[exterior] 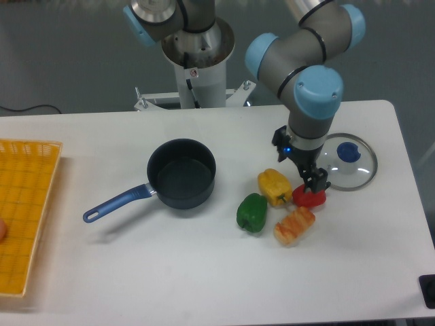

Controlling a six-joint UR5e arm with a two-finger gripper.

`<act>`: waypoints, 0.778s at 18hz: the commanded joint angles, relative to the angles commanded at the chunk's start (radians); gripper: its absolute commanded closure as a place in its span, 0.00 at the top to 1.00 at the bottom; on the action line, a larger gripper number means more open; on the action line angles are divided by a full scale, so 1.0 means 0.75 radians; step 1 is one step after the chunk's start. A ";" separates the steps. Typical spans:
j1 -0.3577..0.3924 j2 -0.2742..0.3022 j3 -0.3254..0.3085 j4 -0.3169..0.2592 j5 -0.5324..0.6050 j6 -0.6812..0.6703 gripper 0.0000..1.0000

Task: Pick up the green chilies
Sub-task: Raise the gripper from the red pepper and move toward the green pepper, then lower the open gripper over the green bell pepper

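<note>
The green chilies (252, 212) are a glossy dark-green pepper lying on the white table, right of the pot and front-left of a yellow pepper (274, 186). My gripper (314, 182) hangs to their right, well above a red pepper (309, 198), about a pepper's width from the green one. Its dark fingers point down, are wide open, and hold nothing.
An orange-and-white toy food (294, 226) lies right of the green pepper. A dark pot (181, 173) with a blue handle stands to the left. A glass lid (350, 163) with a blue knob lies at the right. A yellow basket (27, 210) sits at the left edge.
</note>
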 joint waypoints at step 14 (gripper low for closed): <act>-0.016 -0.010 -0.107 0.115 -0.125 -0.372 1.00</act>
